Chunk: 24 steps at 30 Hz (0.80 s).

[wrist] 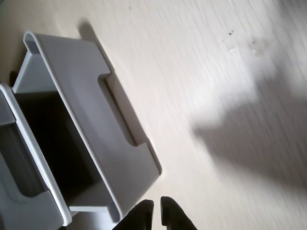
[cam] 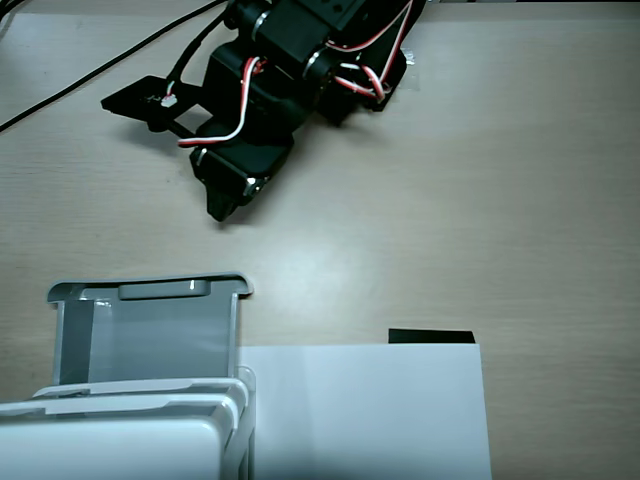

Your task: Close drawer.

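We see the grey translucent plastic drawer (cam: 150, 335) with rounded front rim and recessed handle slot pulled out; our black two-finger gripper (wrist: 157, 211), fingertips nearly together, hangs apart.

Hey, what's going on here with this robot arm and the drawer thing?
A black robot arm is working at closing a grey drawer that stands pulled out of a white cabinet. The claw looks nearly shut and empty, just short of the drawer's front in the wrist view, not touching it. In the fixed view a gap of bare table separates them. A white paper sheet lies beside the cabinet.
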Motion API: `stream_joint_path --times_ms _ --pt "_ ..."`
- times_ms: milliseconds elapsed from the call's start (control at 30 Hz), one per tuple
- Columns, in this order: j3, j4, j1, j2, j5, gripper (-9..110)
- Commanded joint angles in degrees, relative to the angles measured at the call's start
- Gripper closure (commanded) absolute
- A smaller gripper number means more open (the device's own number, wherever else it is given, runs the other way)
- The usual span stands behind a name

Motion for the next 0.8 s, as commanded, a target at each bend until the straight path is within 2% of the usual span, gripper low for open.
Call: stream_joint_path --times_ms 0,200,467,767 --pt "-2.02 -1.93 0.09 0.44 -1.41 101" --pt "-1.32 -3.25 -1.23 -0.97 -2.29 101" --pt "-1.67 -3.96 -7.12 -6.86 -10.02 101" --pt "-3.08 -9.58 -6.5 -10.28 -14.33 101"
